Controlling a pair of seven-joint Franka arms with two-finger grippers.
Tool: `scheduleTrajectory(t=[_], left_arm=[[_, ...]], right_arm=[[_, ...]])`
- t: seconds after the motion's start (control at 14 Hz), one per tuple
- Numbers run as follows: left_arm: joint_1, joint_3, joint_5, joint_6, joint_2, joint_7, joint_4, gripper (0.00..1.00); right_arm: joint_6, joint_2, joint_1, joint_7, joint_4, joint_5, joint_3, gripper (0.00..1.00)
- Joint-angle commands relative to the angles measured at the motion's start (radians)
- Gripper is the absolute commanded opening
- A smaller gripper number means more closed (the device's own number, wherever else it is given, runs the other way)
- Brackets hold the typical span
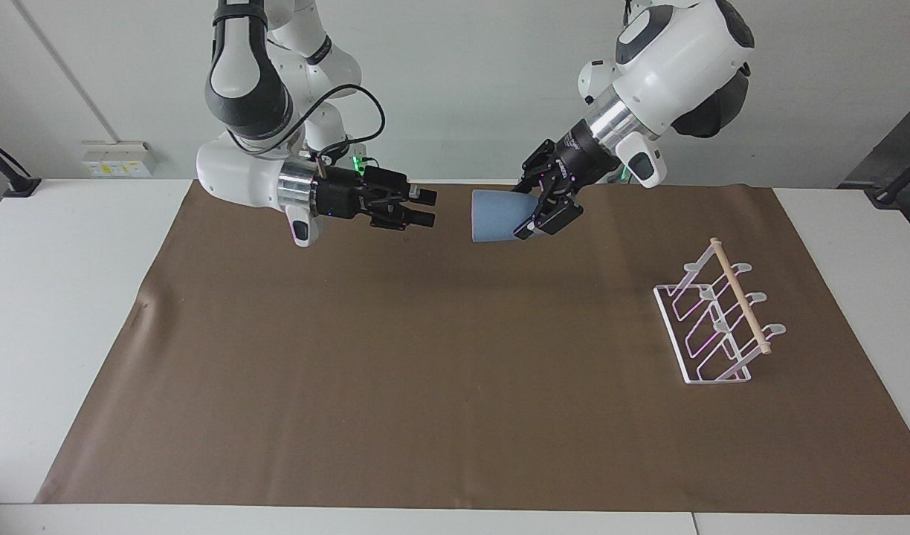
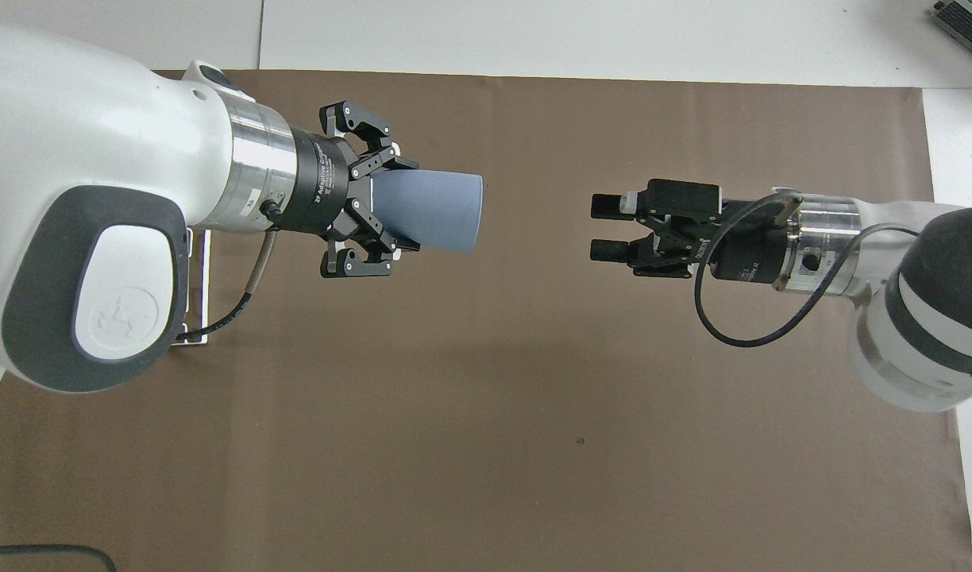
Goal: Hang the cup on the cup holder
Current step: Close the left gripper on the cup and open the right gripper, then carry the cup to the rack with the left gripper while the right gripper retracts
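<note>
The light-blue cup [image 1: 494, 216] [image 2: 432, 210] hangs on its side over the brown mat, its mouth turned toward the right arm. My left gripper [image 1: 534, 215] [image 2: 397, 208] is shut on the cup's narrow base end. My right gripper [image 1: 424, 208] [image 2: 602, 229] is open over the mat, a clear gap away from the cup's mouth, with nothing between its fingers. The white wire cup holder [image 1: 715, 321] with its wooden dowel stands on the mat toward the left arm's end. In the overhead view only a corner of the cup holder [image 2: 204, 287] shows from under the left arm.
The brown mat [image 1: 425, 371] covers most of the white table [image 1: 61, 312]. A black cable loops from the right wrist [image 2: 720, 318]. A wall socket box [image 1: 117, 158] sits past the table at the right arm's end.
</note>
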Motion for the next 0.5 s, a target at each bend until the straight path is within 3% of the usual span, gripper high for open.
scheduleTrajectory(t=[0.0,0.43], left_arm=[[0.007,0.01,0.079,0.038,-0.085,0.063,-0.134,0.0],[0.077,0.019,0.297,0.151,-0.167,0.136,-0.332,0.0]], right_arm=[[0.0,-0.033,-0.032,0.042,0.009,-0.153,0.0,1.0],[0.044,-0.02,-0.039,0.11,0.093,-0.647,0.0,1.0]])
